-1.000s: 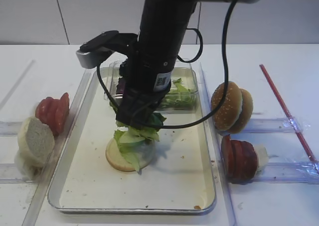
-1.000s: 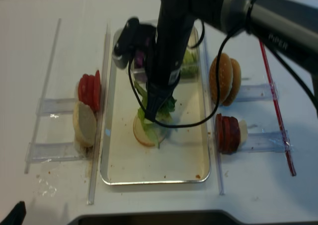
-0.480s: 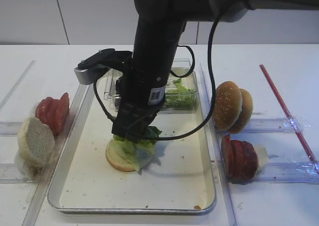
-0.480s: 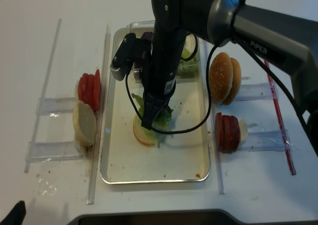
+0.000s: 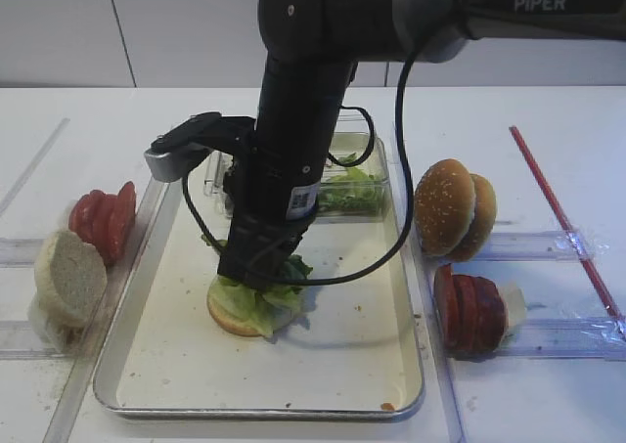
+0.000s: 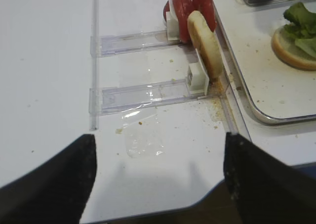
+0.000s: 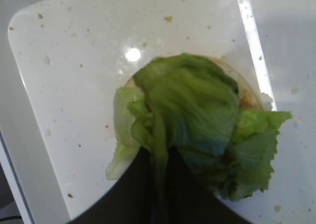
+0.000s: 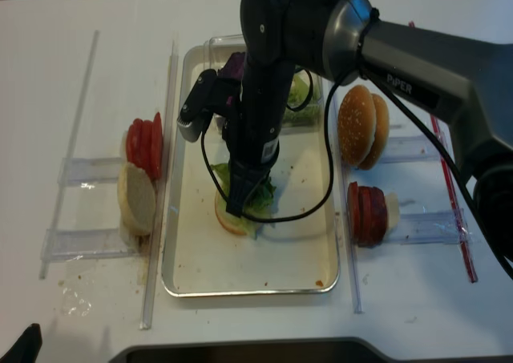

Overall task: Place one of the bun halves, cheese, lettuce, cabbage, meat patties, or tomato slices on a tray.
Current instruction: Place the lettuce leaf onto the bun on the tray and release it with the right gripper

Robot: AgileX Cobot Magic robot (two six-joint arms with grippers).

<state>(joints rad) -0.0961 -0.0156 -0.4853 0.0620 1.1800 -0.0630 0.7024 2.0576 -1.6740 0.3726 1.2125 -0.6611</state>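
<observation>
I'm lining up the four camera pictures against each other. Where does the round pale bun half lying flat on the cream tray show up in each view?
Exterior high: round pale bun half, left of tray centre, under ruffled green lettuce and the right gripper.
Right wrist: only its rim peeks out beneath the lettuce.
Left wrist: upper right edge.
Realsense: tray centre.
Shared landmark: the cream tray's silvery rim.
</observation>
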